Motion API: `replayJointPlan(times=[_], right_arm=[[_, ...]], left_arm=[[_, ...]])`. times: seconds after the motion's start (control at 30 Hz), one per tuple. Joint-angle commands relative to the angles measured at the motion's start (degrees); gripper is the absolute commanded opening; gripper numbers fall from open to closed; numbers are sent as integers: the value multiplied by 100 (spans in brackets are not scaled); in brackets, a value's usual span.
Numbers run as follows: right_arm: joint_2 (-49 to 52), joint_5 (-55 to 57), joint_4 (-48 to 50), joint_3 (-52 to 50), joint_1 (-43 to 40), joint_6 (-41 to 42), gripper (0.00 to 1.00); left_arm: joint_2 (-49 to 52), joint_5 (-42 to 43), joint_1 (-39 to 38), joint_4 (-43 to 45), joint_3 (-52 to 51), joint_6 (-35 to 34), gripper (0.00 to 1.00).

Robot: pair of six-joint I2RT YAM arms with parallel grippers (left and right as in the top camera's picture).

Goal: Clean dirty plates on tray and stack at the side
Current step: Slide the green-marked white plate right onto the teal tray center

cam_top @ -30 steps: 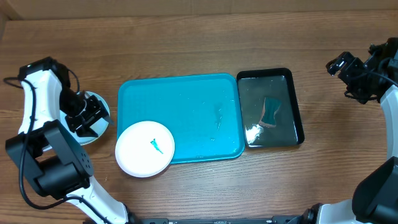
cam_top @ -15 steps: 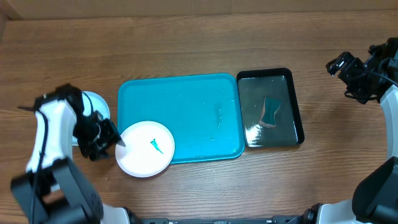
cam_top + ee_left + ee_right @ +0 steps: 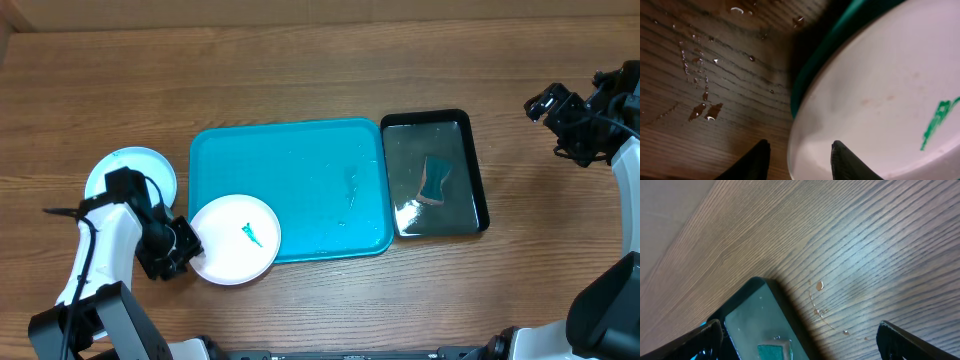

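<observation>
Left gripper [image 3: 799,150]: jaws apart, astride white plate [image 3: 235,238] rim at tray [image 3: 300,150] front-left corner | right gripper [image 3: 800,330]: wide open | pale plate [image 3: 125,160]: half-hidden by arm

Right wrist view, contents:

- Table [image 3: 865,240]: brown wood with diagonal grain, filling most of the frame. A paler, smoother band crosses the upper left corner.
- Black tray [image 3: 771,297]: one rounded corner only, entering from the bottom edge left of centre. It has a dark raised rim and a glossy, wet-looking floor.
- Sponge [image 3: 771,351]: a green piece with a pale edge, lying inside the tray and cut off by the bottom edge.
- Drops [image 3: 820,285]: a small scatter of water on the wood just beside the tray's corner, trailing toward the lower right.
- Right gripper [image 3: 805,340]: two dark fingers [image 3: 910,340] at the bottom corners, standing wide apart with nothing between them.
</observation>
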Motion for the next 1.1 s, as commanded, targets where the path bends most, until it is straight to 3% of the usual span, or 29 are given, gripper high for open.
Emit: replayJointPlan(times=[0.0,0.1,0.5,0.73,0.9,1.07], right_arm=[[-26,-7,20,81,15,-2,100],[-26,-7,20,81,15,-2,100],[-26,-7,20,81,15,-2,100],[-26,-7,20,81,15,-2,100],[-26,-7,20,81,15,-2,100],[-26,-7,20,81,15,-2,100]], left_arm=[[-48,-103,-33,184,-273,-151,33],[-48,-33,-37,330,-393,-168,4],[-48,2186,-146,874,-306,153,4],[-48,1937,-1152,1598,-192,-551,4],[20,868,-2415,1294,756,-1191,4],[114,162,-3088,1029,1493,-1550,4]])
